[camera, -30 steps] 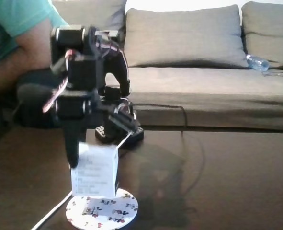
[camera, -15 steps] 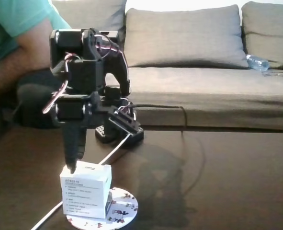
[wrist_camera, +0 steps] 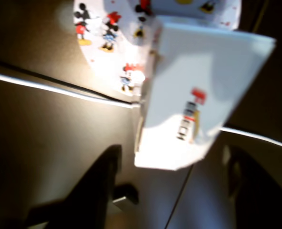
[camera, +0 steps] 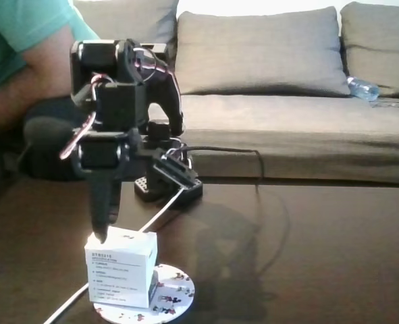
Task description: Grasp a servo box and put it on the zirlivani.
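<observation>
Small white cardboard servo box (camera: 121,268), labelled face forward, resting on the flat round white cartoon-printed disc (camera: 174,289). Black two-finger gripper (wrist_camera: 172,179) spread open astride it. Likely light, rigid, crushable; grasp opposing side walls.

Dim, soft fixed view; wrist view blurred, with glare and deep shadows.

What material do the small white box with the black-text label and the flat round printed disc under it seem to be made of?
The small white box looks like matte cardboard: crisp folded edges, a printed label, no shine. The flat round disc is thin and white with small cartoon prints, with a slight gloss in the wrist view; it may be coated card or plastic, I cannot tell which.
</observation>
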Tool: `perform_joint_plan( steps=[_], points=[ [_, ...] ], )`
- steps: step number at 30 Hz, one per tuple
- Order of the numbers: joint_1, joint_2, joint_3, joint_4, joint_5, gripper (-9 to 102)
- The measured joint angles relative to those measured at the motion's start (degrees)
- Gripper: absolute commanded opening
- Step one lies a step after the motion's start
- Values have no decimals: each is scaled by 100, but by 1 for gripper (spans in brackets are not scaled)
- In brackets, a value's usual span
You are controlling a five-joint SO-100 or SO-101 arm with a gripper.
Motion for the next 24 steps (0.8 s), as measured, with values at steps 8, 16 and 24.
perform_joint_plan(
  steps=[8,16,24],
  points=[
    [-448,729,-105,536,0,26],
    [-940,2320,624,536,26,1],
    [-1072,4333,3384,-844,70,0]
  ],
)
